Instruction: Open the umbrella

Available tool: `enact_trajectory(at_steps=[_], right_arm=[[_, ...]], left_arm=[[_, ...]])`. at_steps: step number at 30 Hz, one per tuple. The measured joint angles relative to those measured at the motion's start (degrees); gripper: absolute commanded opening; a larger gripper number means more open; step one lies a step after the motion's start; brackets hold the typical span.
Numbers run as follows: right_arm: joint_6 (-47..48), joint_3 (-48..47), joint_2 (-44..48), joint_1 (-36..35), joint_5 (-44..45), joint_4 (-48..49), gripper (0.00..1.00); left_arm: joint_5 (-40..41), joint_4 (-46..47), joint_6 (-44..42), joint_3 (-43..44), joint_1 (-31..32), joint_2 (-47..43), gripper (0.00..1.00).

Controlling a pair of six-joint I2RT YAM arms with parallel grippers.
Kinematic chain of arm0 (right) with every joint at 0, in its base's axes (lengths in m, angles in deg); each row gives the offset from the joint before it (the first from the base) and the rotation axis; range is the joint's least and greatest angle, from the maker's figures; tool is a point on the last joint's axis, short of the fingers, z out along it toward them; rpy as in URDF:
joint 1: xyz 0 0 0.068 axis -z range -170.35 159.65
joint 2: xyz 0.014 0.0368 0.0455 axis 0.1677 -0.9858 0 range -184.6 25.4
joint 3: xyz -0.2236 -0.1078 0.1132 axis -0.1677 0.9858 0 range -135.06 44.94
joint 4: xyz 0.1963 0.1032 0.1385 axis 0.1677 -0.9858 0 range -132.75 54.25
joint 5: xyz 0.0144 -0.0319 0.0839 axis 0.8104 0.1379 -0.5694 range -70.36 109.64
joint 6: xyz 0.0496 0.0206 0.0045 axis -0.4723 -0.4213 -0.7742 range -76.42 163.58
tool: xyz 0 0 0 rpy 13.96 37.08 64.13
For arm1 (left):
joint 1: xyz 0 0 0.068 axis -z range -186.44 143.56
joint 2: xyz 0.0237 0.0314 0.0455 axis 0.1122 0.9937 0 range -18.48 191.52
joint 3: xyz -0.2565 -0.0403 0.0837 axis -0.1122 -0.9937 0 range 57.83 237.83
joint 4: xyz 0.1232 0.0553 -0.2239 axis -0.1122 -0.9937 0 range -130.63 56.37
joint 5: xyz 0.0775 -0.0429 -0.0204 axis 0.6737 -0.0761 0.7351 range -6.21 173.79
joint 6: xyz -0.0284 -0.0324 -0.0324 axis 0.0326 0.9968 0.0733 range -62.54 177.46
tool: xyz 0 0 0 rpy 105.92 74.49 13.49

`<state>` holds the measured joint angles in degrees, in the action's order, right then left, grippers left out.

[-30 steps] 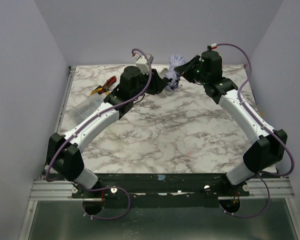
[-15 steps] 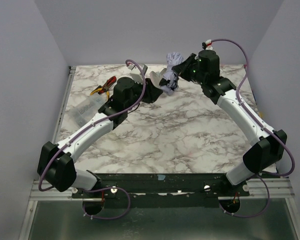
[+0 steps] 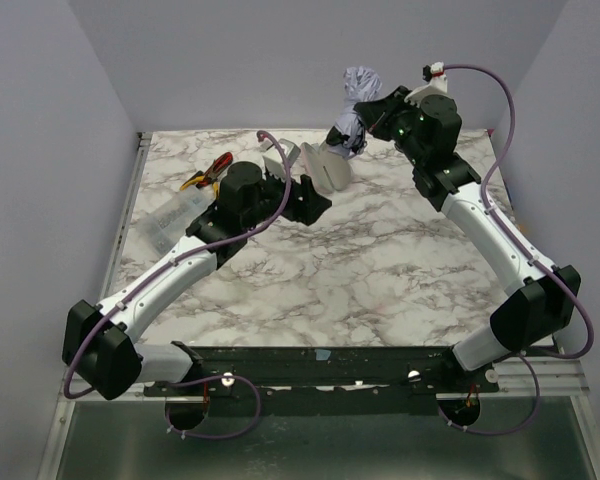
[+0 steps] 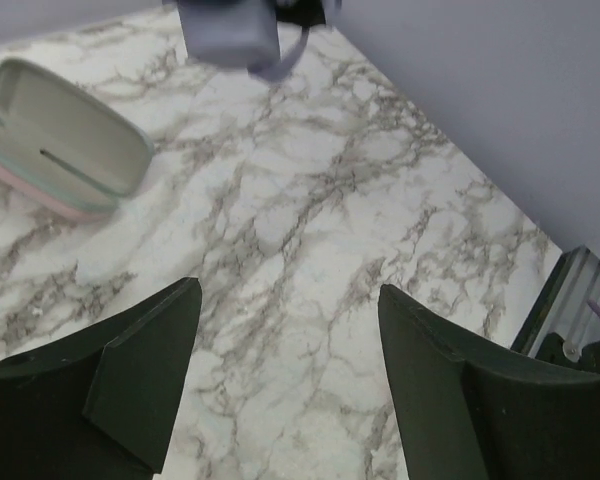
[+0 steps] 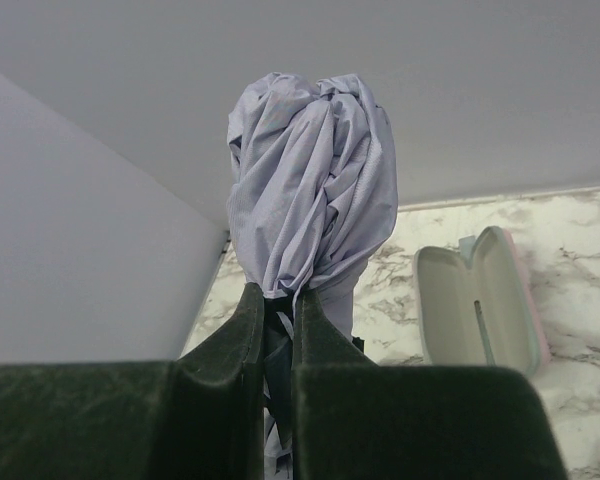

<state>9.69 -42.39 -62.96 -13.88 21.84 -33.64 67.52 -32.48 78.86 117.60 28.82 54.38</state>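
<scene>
1. The umbrella (image 5: 315,190): pale lavender fabric.
2. The table (image 3: 380,260): white marble pattern with grey veins.
3. The pliers (image 3: 210,170), upper left: red and yellow.
4. The case (image 4: 70,135): pale grey-green inside, pink rim.

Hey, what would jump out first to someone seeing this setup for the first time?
The lavender umbrella, bunched shut, is held high over the far side of the marble table by the right pincer. Beneath it an open glasses case lies on the tabletop, and the left pincer hangs open and empty nearby.
</scene>
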Motion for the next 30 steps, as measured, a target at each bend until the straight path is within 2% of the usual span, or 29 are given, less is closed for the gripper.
enact_trajectory(at_steps=[7, 23, 27, 29, 30], right_arm=[[-2.4, 3.6, 2.4, 0.0, -5.3, -0.1, 0.01], [-3.9, 7.8, 5.9, 0.0, -9.5, -0.1, 0.01], [-4.3, 8.3, 6.1, 0.0, -10.3, -0.1, 0.01], [-4.7, 8.7, 6.5, 0.0, -10.6, 0.0, 0.01], [-4.8, 8.9, 6.6, 0.0, -10.7, 0.0, 0.01]], left_arm=[[0.9, 0.3, 0.2, 9.9, -0.3, 5.8, 0.75], [1.2, -0.6, 4.5, 13.9, -0.4, 11.8, 0.69], [1.2, -0.7, 4.9, 15.0, -0.7, 12.5, 0.64], [1.2, -0.7, 5.1, 15.6, -0.8, 12.8, 0.58], [1.1, -0.7, 5.2, 15.7, -1.1, 13.0, 0.52]])
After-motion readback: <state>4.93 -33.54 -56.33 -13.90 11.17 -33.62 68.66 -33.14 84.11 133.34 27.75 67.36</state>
